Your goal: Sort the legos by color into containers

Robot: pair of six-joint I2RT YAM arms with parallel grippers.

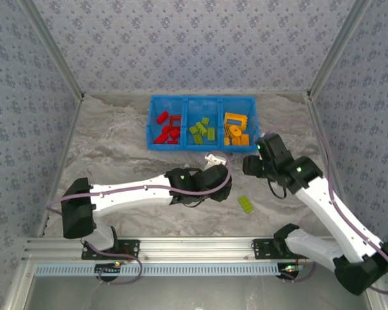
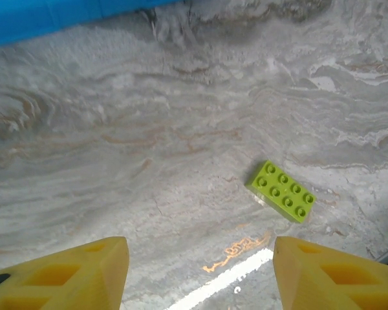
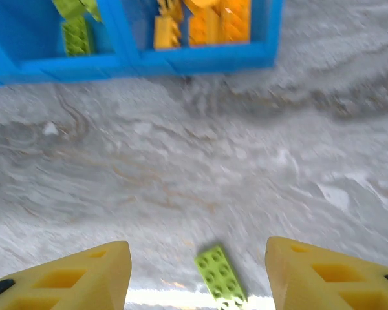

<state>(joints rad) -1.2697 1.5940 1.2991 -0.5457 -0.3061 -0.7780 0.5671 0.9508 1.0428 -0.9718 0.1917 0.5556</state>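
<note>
We are seeing a lime green brick (image 1: pixel 246 205) lying flat, studs up, alone and apart from the blue tray (image 1: pixel 187 146), whose three compartments are holding red bricks (image 1: pixel 167 128), green bricks (image 1: pixel 202 130) and orange bricks (image 1: pixel 235 129), left to right.

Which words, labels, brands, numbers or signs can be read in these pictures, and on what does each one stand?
No text can be read.
Orange scribble on the table: too faint to read as letters or numbers.
Green brick: studs too small to show a brand.
Blue tray: no label seen.
</note>
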